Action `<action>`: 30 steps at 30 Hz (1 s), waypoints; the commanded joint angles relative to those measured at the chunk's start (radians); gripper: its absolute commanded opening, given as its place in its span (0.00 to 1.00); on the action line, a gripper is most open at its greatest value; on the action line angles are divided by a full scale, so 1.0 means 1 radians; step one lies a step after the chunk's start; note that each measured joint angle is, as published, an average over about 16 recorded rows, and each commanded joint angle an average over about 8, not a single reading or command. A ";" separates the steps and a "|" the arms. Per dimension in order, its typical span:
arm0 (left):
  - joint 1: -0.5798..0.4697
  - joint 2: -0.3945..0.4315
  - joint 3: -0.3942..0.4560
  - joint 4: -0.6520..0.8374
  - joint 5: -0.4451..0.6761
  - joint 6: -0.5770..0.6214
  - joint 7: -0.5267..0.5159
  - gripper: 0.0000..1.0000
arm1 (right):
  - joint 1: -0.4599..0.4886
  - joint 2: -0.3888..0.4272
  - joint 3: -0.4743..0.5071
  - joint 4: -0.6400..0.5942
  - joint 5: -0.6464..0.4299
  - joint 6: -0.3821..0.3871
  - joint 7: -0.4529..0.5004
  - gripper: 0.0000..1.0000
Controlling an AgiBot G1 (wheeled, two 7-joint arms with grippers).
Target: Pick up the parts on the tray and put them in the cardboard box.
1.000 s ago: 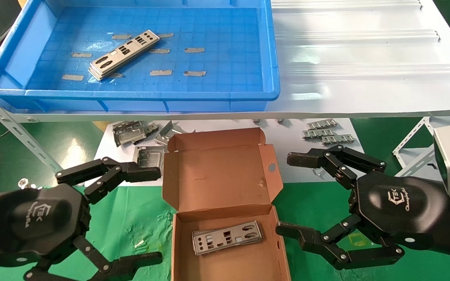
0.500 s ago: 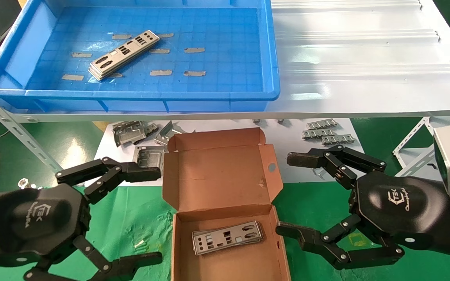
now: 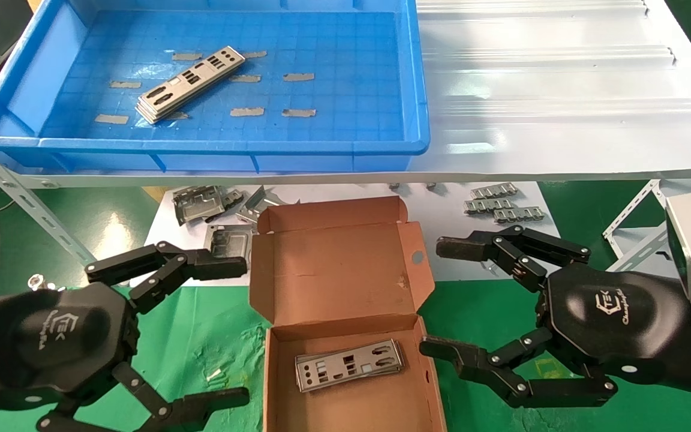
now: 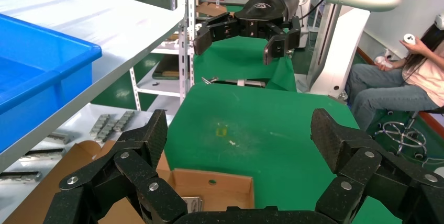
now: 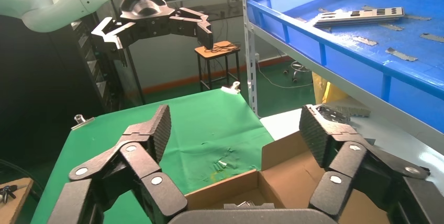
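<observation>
At upper left we see the bright blue plastic tray [image 3: 420,84] holding stacked silver punched metal plates [image 3: 191,83] among grey tape strips [image 3: 246,111]. At lower centre, the open brown cardboard box [image 3: 345,282] holds more plates [image 3: 349,364]. Folded grey brackets [image 3: 201,204] and toothed strips [image 3: 504,206] lie behind it. The left gripper [image 3: 234,327] and right gripper [image 3: 444,297], both spread apart and empty, flank the box; each housing reads "TEK".
</observation>
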 commanded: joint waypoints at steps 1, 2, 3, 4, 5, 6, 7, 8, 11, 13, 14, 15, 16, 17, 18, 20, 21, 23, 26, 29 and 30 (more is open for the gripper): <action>0.000 0.000 0.000 0.000 0.000 0.000 0.000 1.00 | 0.000 0.000 0.000 0.000 0.000 0.000 0.000 0.00; 0.000 0.000 0.000 0.000 0.000 0.000 0.000 1.00 | 0.000 0.000 0.000 0.000 0.000 0.000 0.000 0.00; 0.000 0.000 0.000 0.000 0.000 0.000 0.000 1.00 | 0.000 0.000 0.000 0.000 0.000 0.000 0.000 0.00; 0.000 0.000 0.000 0.000 0.000 0.000 0.000 1.00 | 0.000 0.000 0.000 0.000 0.000 0.000 0.000 0.00; 0.000 0.000 0.000 0.000 0.000 0.000 0.000 1.00 | 0.000 0.000 0.000 0.000 0.000 0.000 0.000 0.00; 0.000 0.000 0.000 0.000 0.000 0.000 0.000 1.00 | 0.000 0.000 0.000 0.000 0.000 0.000 0.000 0.00; 0.000 0.000 0.000 0.000 0.000 0.000 0.000 1.00 | 0.000 0.000 0.000 0.000 0.000 0.000 0.000 0.00; 0.000 0.000 0.000 0.000 0.000 0.000 0.000 1.00 | 0.000 0.000 0.000 0.000 0.000 0.000 0.000 0.00; 0.000 0.000 0.000 0.000 0.000 0.000 0.000 1.00 | 0.000 0.000 0.000 0.000 0.000 0.000 0.000 0.00; 0.000 0.000 0.000 0.000 0.000 0.000 0.000 1.00 | 0.000 0.000 0.000 0.000 0.000 0.000 0.000 0.00; 0.000 0.000 0.000 0.000 0.000 0.000 0.000 1.00 | 0.000 0.000 0.000 0.000 0.000 0.000 0.000 0.00; 0.000 0.000 0.000 0.000 0.000 0.000 0.000 1.00 | 0.000 0.000 0.000 0.000 0.000 0.000 0.000 0.00; 0.000 0.000 0.000 0.000 0.000 0.000 0.000 1.00 | 0.000 0.000 0.000 0.000 0.000 0.000 0.000 0.00; 0.000 0.000 0.000 0.000 0.000 0.000 0.000 1.00 | 0.000 0.000 0.000 0.000 0.000 0.000 0.000 0.00; 0.000 0.000 0.000 0.000 0.000 0.000 0.000 1.00 | 0.000 0.000 0.000 0.000 0.000 0.000 0.000 0.00; 0.000 0.000 0.000 0.000 0.000 0.000 0.000 1.00 | 0.000 0.000 0.000 0.000 0.000 0.000 0.000 0.00; 0.000 0.000 0.000 0.000 0.000 0.000 0.000 1.00 | 0.000 0.000 0.000 0.000 0.000 0.000 0.000 0.00; 0.000 0.000 0.000 0.000 0.000 0.000 0.000 1.00 | 0.000 0.000 0.000 0.000 0.000 0.000 0.000 0.00; 0.000 0.000 0.000 0.000 0.000 0.000 0.000 1.00 | 0.000 0.000 0.000 0.000 0.000 0.000 0.000 0.00; 0.000 0.000 0.000 0.000 0.000 0.000 0.000 1.00 | 0.000 0.000 0.000 0.000 0.000 0.000 0.000 0.00; 0.000 0.000 0.000 0.000 0.000 0.000 0.000 1.00 | 0.000 0.000 0.000 0.000 0.000 0.000 0.000 0.00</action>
